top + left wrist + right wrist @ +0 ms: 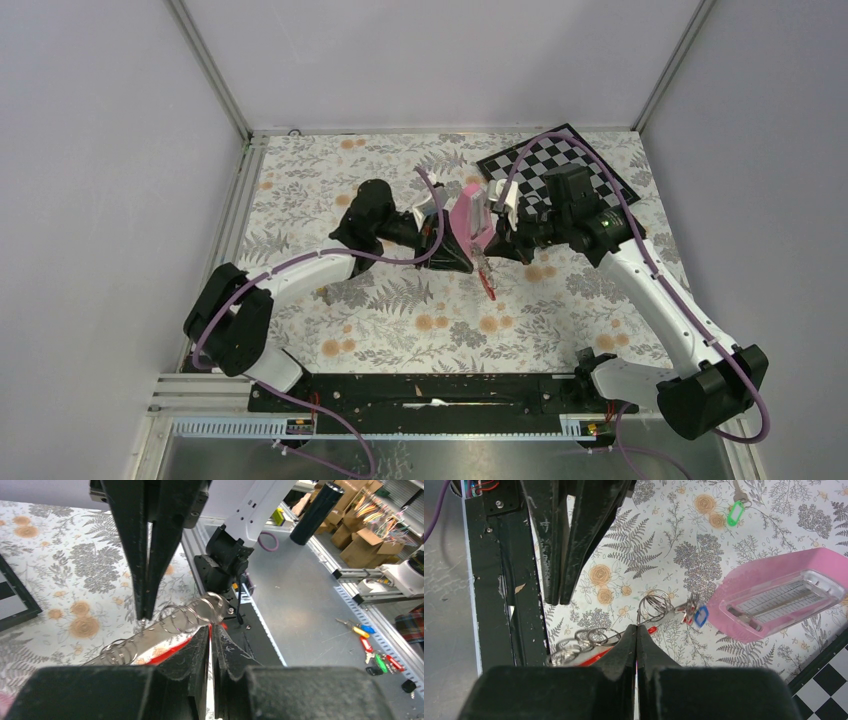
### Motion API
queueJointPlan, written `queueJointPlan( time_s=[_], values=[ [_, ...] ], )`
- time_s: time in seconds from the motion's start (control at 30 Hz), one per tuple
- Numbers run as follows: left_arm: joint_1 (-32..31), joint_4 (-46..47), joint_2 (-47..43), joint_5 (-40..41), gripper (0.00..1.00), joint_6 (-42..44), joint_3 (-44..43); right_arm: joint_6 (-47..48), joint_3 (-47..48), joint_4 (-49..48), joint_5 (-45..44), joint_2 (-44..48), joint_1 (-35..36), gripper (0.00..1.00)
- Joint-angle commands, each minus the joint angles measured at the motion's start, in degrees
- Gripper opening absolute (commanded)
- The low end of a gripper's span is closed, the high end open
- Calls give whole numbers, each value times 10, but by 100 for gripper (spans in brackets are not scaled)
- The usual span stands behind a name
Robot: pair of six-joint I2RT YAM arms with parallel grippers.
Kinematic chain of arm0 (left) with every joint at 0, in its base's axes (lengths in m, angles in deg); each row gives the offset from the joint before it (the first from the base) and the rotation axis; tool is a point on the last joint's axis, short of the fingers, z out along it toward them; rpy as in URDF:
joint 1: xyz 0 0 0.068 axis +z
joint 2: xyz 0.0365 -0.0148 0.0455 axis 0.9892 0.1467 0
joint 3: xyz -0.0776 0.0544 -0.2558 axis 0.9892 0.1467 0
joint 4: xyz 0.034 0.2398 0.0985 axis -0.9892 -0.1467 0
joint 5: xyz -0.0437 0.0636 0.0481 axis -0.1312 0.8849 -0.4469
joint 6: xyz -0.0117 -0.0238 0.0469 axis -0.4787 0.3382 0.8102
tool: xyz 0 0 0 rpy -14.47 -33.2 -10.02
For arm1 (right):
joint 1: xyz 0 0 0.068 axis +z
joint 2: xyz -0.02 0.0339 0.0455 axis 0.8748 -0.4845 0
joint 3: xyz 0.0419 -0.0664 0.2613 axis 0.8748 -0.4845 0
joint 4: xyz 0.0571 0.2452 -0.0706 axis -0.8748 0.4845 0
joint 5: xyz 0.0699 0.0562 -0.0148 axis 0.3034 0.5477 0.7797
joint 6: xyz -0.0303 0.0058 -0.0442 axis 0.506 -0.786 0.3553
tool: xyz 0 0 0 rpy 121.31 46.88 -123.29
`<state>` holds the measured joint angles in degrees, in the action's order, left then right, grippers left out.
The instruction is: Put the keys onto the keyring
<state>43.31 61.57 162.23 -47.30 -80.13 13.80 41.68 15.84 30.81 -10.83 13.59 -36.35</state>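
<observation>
At mid-table between the arms, the keyring [591, 658] is held with its long axis running near to far, red end nearest. The right gripper [636, 629] is pinched tight on it. The left gripper [210, 632] is almost closed beside it, grip unclear. A green-tagged key [735, 514] lies leftward, likely nearer the left arm.

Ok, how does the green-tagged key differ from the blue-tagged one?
The green-tagged key lies loose on the floral cloth, well apart from the keyring; the blue-tagged key sits at the keyring's end, beside the pink pyramid. One tag is green, the other blue. Both carry a similar small plastic tag.
</observation>
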Motion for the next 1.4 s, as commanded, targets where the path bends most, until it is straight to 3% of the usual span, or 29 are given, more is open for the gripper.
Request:
queueJointPlan(
  time_s=[0.0,0.1,0.2,0.27,0.37,0.43,0.67,1.1,1.37],
  values=[
    [-5,137,5,-31,10,-63,22,-27,-2,-38,27,8,-8,0],
    [-6,121,7,-31,10,-45,24,-36,-13,-47,54,9,-16,0],
    [-4,44,3,-26,9,10,10,-41,-26,-55,88,11,-27,0],
    [0,-59,-2,-14,9,77,-12,-46,-36,-60,113,12,-35,0],
    [2,-310,-9,41,10,288,-74,-54,-45,-67,164,13,-49,0],
    [2,-396,-13,77,11,360,-104,-57,-49,-69,200,12,-56,0],
    [6,-440,-31,112,15,385,-126,-106,-76,-113,297,12,-74,0],
    [6,-602,-48,100,21,544,-159,-158,-24,-115,327,10,-86,0],
    [6,-682,-42,138,24,622,-193,-138,66,-49,335,14,-85,0]
  ],
)
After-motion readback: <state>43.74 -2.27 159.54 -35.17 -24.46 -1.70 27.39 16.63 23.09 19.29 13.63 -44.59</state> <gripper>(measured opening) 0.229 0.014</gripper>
